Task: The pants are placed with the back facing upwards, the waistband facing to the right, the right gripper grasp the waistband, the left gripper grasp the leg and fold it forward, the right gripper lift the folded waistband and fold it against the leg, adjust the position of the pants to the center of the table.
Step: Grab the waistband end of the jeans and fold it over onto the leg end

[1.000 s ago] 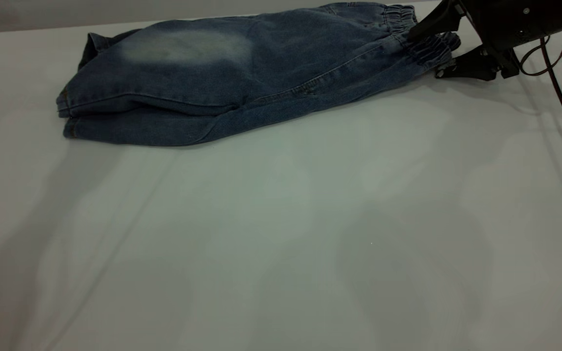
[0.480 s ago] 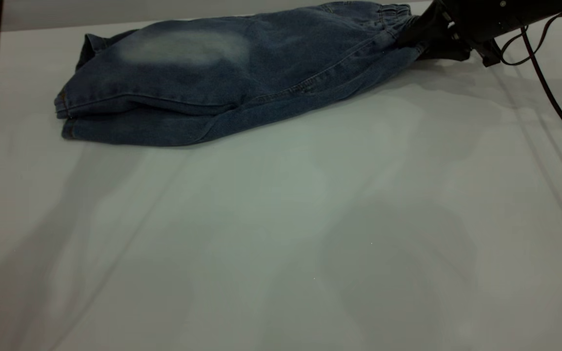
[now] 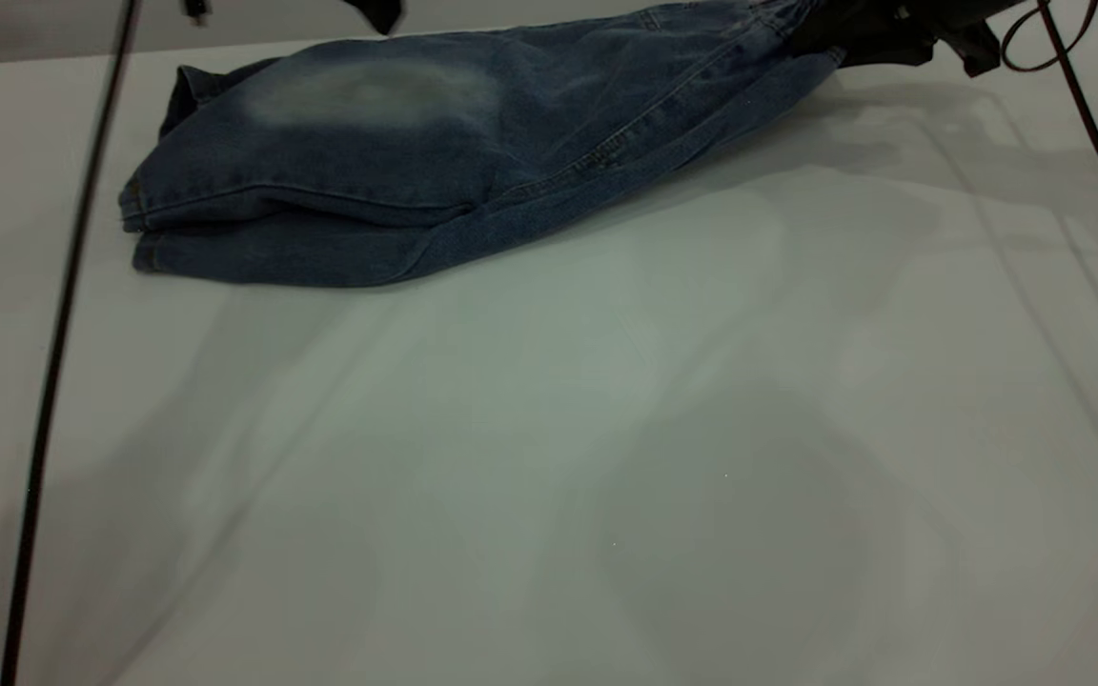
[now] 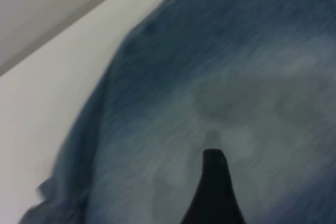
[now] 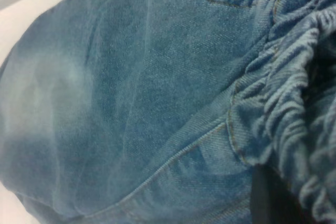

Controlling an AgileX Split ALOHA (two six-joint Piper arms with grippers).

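The pants [image 3: 435,162], blue denim shorts folded lengthwise, lie at the far side of the table [image 3: 549,457], hems to the left. A faded patch [image 3: 373,90] shows on the upper layer. The printed leg is hidden. My right gripper [image 3: 868,38] is shut on the waistband [image 5: 286,103] at the far right, holding that end raised off the table. In the right wrist view a dark finger [image 5: 265,198] presses under the gathered band. My left gripper [image 3: 377,13] hangs open just above the faded patch [image 4: 252,103]; only one fingertip [image 4: 212,177] shows.
A black cable [image 3: 63,343] slants down the left side of the table. Another cable [image 3: 1097,143] trails from the right arm at the right edge. The wide near half of the table lies in front of the pants.
The right gripper went from open beside the waistband to shut on it and lifted it up and back. The left gripper came into view above the pants. The left cable swung rightwards.
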